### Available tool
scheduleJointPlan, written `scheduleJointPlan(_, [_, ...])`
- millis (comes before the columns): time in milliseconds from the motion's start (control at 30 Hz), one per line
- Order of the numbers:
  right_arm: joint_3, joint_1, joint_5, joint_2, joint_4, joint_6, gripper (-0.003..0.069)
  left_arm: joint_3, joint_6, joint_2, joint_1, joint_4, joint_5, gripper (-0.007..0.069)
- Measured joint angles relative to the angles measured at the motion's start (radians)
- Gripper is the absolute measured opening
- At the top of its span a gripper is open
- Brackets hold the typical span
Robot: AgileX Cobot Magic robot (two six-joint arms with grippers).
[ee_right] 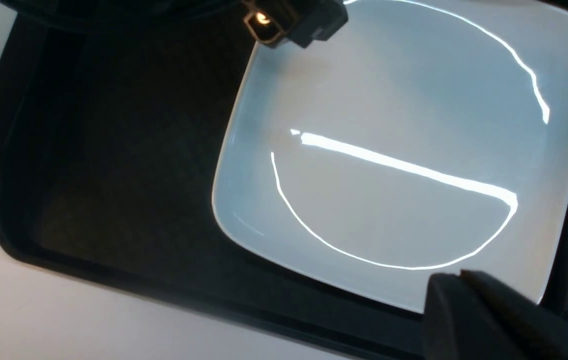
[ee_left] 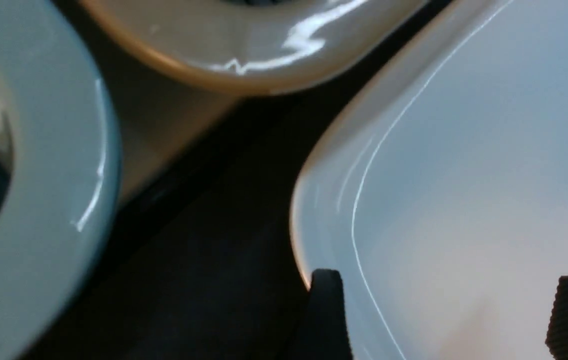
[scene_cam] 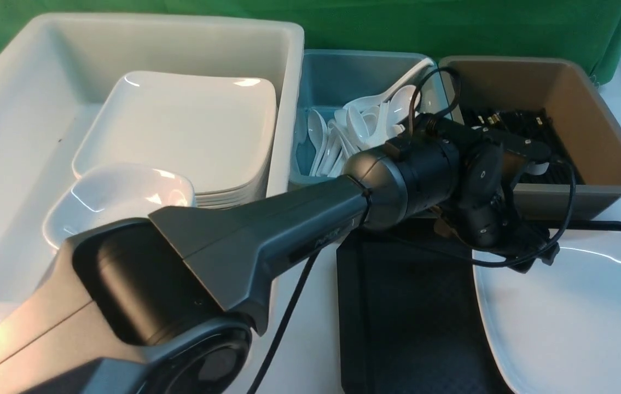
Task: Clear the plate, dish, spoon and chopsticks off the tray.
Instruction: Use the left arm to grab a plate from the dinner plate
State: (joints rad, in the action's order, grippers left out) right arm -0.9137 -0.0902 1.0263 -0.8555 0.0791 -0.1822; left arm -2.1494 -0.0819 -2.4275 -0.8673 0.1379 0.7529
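Observation:
The large white plate (scene_cam: 567, 317) (ee_right: 389, 150) (ee_left: 464, 150) lies on the right half of the black tray (scene_cam: 398, 306) (ee_right: 113, 150). My left gripper (ee_left: 451, 315) (scene_cam: 529, 257) hangs open at the plate's far left corner, one finger (ee_left: 326, 310) at the rim, the other over the plate's inside, nothing held. My right gripper (ee_right: 459, 277) is shut and empty, its tips over the plate's edge; the front view does not show it. White spoons (scene_cam: 354, 131) lie in the blue-grey tub, black chopsticks (scene_cam: 512, 123) in the brown tub, a small white dish (scene_cam: 119, 197) in the white tub.
Left of the tray stands a white tub (scene_cam: 15, 137) holding a stack of plates (scene_cam: 179, 126), and behind the tray a blue-grey tub (scene_cam: 343, 71) and a brown tub (scene_cam: 589, 109). Their rims (ee_left: 38, 200) (ee_left: 243, 50) show close to my left gripper. My left arm (scene_cam: 266, 235) crosses the front view.

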Motion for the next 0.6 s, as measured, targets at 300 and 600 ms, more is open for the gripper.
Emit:
scheduleJointPlan(300, [0.000, 0.000, -0.002, 0.000, 0.000, 0.001, 0.0034, -0.002, -0.029, -0.040, 0.000, -0.050, -0.055, 0.0546])
scheduleJointPlan(600, [0.000, 0.000, -0.003, 0.000, 0.000, 0.003, 0.0034, -0.002, -0.046, -0.051, 0.002, -0.067, -0.085, 0.0546])
